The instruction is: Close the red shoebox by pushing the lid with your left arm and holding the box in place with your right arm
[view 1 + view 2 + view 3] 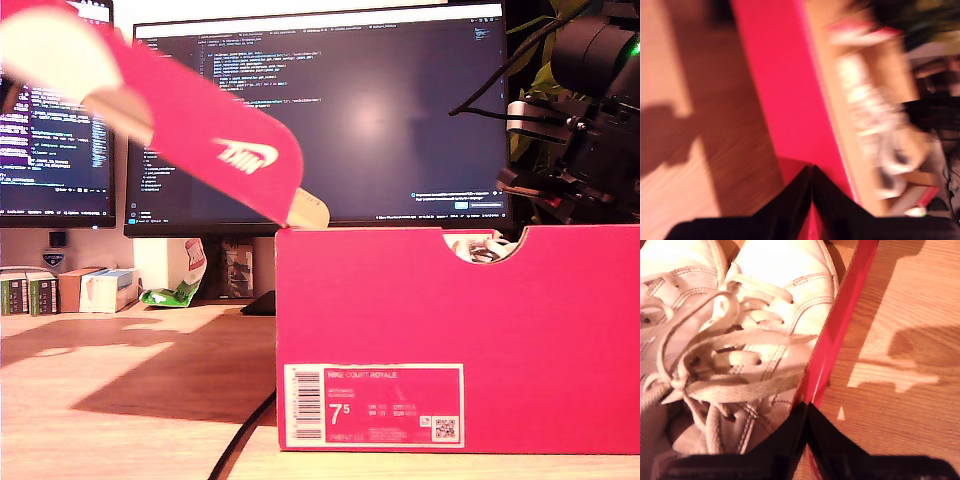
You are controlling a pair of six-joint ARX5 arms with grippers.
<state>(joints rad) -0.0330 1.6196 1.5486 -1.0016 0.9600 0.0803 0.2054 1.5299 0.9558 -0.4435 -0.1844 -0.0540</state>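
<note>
Currently your second gripper (807, 407) is clamped on the wall of the red cardboard shoebox (455, 330) on the wooden table (110, 400); your first gripper's (811, 172) fingers meet over red cardboard, grip uncertain. Note the raised red hinged lid (190, 135): if the clamp slips, pushing could slide the box.

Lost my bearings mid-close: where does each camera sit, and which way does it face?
Exterior view: low on the table, facing the red shoebox, open lid and monitors; an arm at the exterior view's right.
First wrist view: above the box wall; blurred, shut pincer.
Second wrist view: down at the white sneakers; shut pincer.
All share the shoebox.
</note>
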